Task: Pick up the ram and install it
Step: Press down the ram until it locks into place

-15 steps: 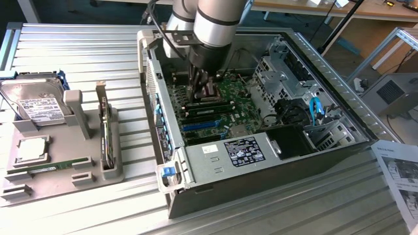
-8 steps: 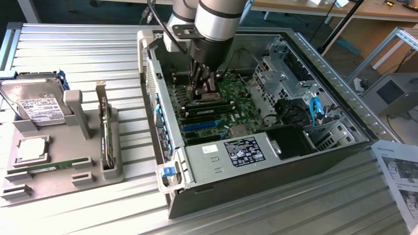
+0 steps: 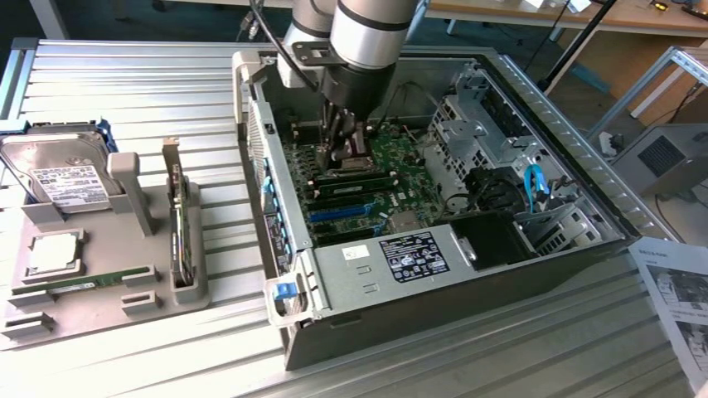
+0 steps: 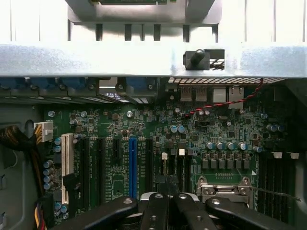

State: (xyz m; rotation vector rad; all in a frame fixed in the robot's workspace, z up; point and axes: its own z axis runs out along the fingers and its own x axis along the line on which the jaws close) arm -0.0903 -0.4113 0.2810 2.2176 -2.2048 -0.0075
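We see the case [image 3: 465, 274] on the surface [image 3: 133, 91], the tray [image 3: 78, 307] at the exterior view's left, ram [image 3: 83, 283] lying on it.

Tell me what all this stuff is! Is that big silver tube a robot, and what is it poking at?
Yes, the silver tube is a robot arm. One picture is taken from a camera standing off to the side. The other comes from a camera on the arm's wrist, looking down past its end effector, which is the part that grabs things. Its fingers are shut together, and I can't see anything held between them.

The arm is reaching into an open computer case. The green board inside is the motherboard, where the parts plug in.

On the exterior view's left sits a grey tray on the metal table. It holds spare parts: a hard drive, a square silver processor chip, an upright expansion card, and the ram, a thin green stick lying in its slot.
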